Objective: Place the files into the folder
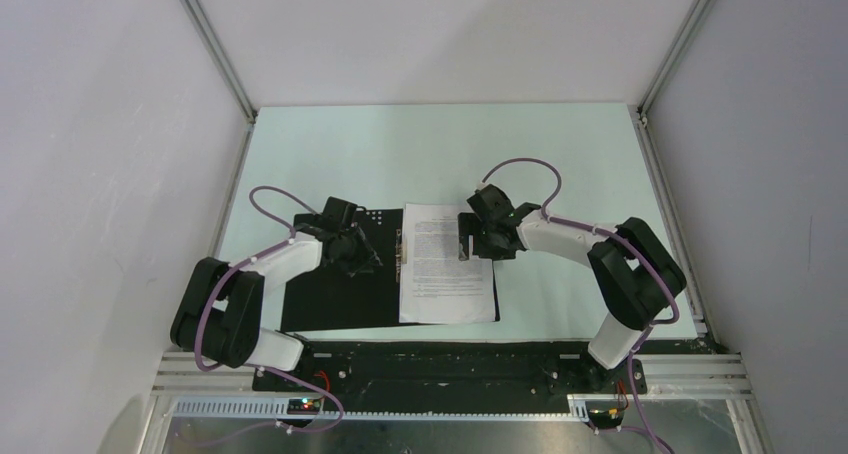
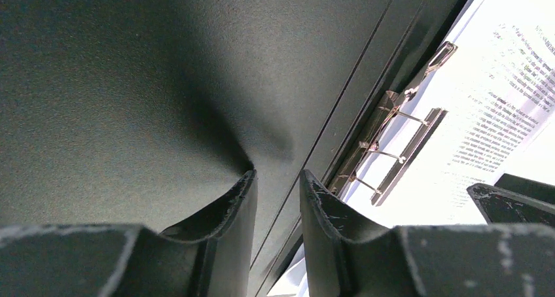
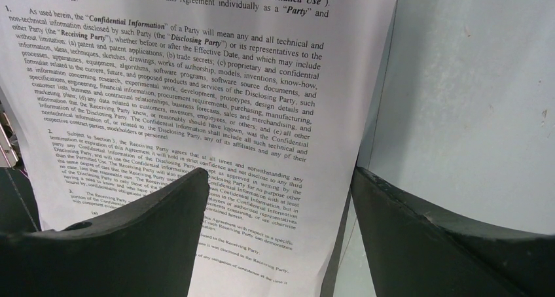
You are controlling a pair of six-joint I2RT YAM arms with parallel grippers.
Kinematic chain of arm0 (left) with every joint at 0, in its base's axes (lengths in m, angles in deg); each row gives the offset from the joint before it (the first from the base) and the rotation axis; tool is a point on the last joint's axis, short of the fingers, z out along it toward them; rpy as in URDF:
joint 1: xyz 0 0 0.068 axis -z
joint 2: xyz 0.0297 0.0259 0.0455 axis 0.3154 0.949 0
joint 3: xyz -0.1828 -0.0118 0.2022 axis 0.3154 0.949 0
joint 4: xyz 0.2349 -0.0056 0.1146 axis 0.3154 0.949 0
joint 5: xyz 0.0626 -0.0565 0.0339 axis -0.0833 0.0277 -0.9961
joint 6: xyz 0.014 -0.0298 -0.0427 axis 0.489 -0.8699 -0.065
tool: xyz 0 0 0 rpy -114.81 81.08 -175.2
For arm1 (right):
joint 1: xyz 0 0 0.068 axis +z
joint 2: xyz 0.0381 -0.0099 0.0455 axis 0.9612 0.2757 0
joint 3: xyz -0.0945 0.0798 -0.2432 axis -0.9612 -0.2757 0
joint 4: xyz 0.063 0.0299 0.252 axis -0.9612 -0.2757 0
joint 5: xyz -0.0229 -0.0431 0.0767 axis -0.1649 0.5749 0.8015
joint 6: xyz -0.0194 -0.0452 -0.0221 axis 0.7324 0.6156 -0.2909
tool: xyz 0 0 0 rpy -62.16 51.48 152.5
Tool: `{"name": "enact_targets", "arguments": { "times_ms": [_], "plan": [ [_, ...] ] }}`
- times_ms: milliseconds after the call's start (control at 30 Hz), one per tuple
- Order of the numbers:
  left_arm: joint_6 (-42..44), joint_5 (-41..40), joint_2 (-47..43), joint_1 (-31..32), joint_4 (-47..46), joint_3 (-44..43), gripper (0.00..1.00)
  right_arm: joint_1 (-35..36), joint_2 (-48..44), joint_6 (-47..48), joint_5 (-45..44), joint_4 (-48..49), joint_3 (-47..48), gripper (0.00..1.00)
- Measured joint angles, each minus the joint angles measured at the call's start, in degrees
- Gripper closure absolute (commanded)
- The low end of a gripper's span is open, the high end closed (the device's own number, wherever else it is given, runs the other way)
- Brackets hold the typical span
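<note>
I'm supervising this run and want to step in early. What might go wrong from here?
The open right pincer straddles the right edge of the printed sheet; closing there may crease or skew it. The sheet's inner edge lies by the metal clip at the spine of the folder and could snag there if pushed.
</note>
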Motion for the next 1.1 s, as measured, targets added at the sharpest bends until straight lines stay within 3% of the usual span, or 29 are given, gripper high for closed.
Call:
{"name": "enact_targets", "arguments": {
  "times_ms": [300,567,1100],
  "plan": [
    [0.0,0.3,0.1,0.0,-0.2,0.0,0.64,-0.9,-0.8,-0.5,0.2,-0.9,0.0,0.12],
    [0.0,0.4,0.1,0.0,-0.2,0.0,0.64,-1.8,-7.0,-3.5,1.3,-0.7,-3.6,0.12],
    [0.0,0.8,0.8,0.0,-0.2,-0.5,0.64,3.6,-10.1,-8.7,2.1,1.3,-10.2,0.12]
  ]
}}
